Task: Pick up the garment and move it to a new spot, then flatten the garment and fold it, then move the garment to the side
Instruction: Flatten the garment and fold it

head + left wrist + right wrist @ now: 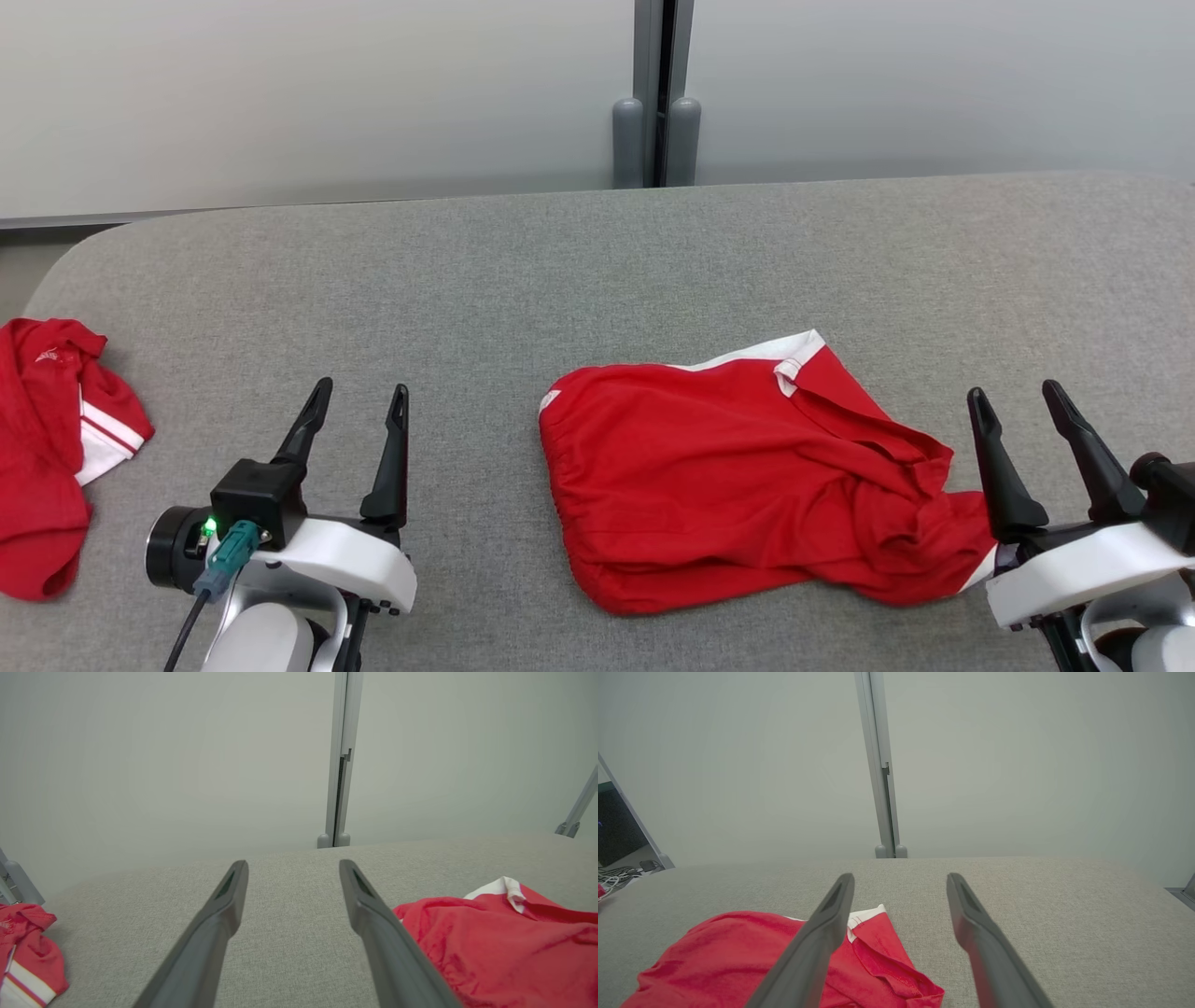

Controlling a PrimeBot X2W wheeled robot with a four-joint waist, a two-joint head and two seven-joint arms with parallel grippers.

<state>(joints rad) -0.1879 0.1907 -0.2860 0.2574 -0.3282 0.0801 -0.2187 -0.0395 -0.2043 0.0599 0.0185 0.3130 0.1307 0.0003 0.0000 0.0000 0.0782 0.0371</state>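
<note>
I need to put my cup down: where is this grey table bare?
The far strip of the table, between wall and red shorts, is widest. A second patch lies between the left gripper and the shorts. Crowded: near right, where the shorts reach the right gripper, and the left edge, with another red garment.

garment (728, 476) end behind right tool (1013, 390), second garment (42, 485) cropped
</note>
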